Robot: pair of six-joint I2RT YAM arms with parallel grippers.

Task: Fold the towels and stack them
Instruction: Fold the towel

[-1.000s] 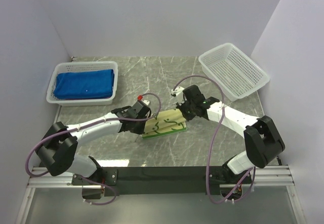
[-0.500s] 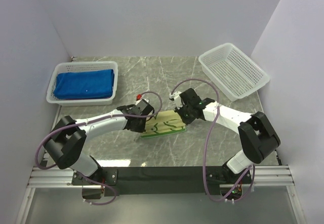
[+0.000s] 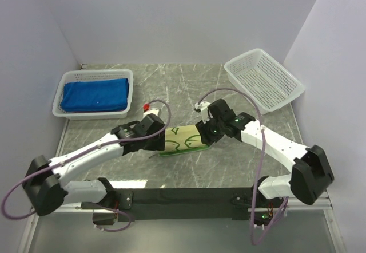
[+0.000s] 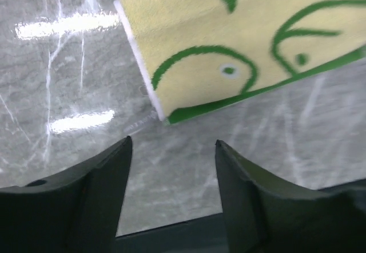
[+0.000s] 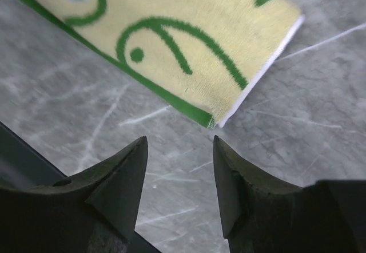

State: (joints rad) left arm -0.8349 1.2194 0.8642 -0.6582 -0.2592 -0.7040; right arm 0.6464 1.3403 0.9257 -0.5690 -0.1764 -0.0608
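The left gripper hangs with its jaws spread and nothing between them, low over the grey marble table, just off one near corner of the yellow towel. The right gripper is spread wide too, holding nothing, poised just off the towel's opposite near corner. The wrist views show what the overhead view blurs: a thin green strip of the underside along the near edge, a white hem down each short end, and curved green motifs with dots on top. Only the overhead view shows the towel lying flat at mid-table between the two grippers, a folded blue towel in the left basket, and the right basket set at an angle in the far right corner
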